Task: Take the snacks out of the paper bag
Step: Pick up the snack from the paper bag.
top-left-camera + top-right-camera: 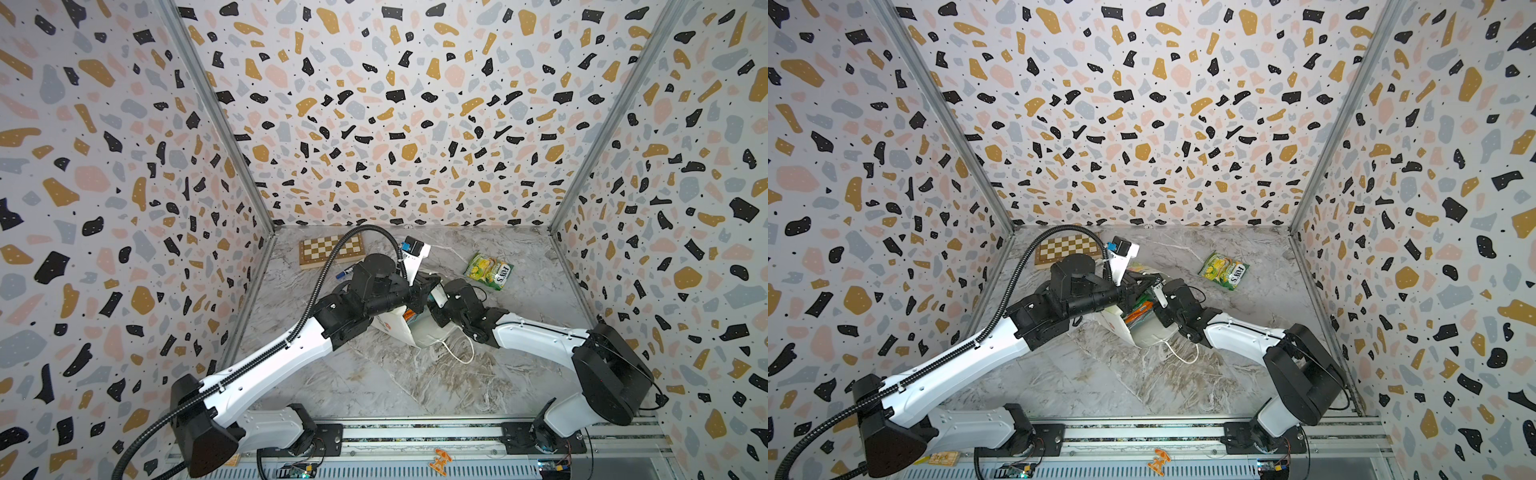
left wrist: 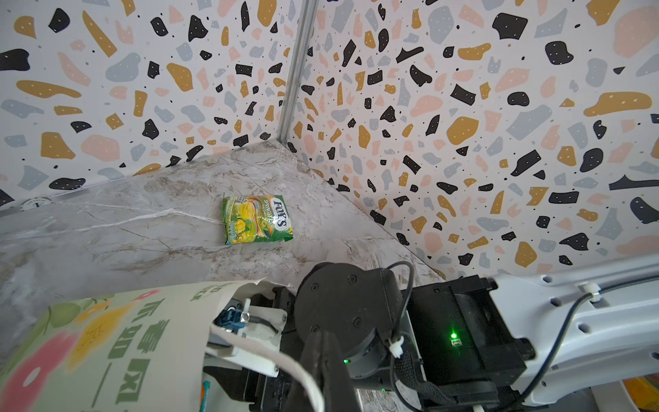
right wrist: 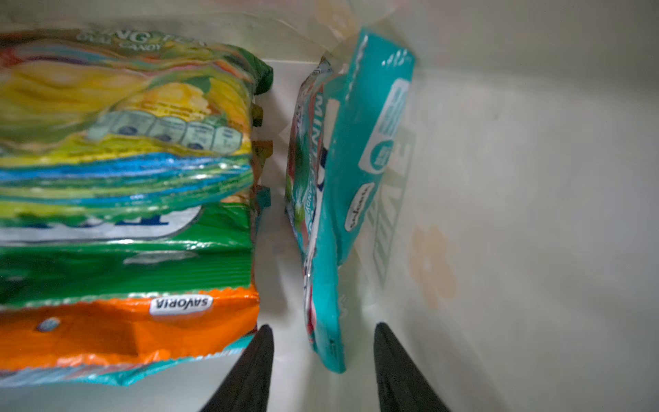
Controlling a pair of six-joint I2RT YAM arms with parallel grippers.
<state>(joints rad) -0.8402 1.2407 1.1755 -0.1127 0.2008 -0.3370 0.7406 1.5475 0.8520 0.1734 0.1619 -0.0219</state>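
The white paper bag [image 1: 428, 336] lies tilted on the marble table, its mouth facing the right arm. My left gripper [image 2: 318, 333] is shut at the bag's rim, on the white cord handle [image 2: 271, 360] that runs into its fingers. My right gripper [image 3: 322, 333] is inside the bag and open, one finger on either side of the near edge of a teal packet [image 3: 338, 214] standing on edge, touching neither face. Beside it lies a stack of snacks, green-yellow [image 3: 124, 107] over orange [image 3: 124, 328]. One green-yellow FOX'S packet [image 1: 489, 271] lies out on the table at the back right.
A folded chessboard [image 1: 331, 249] sits at the back left, with a blue marker [image 1: 345, 272] beside it. The bag's other cord handle [image 1: 457, 353] trails on the table in front. Patterned walls close three sides; the arm rail [image 1: 415, 432] runs along the front.
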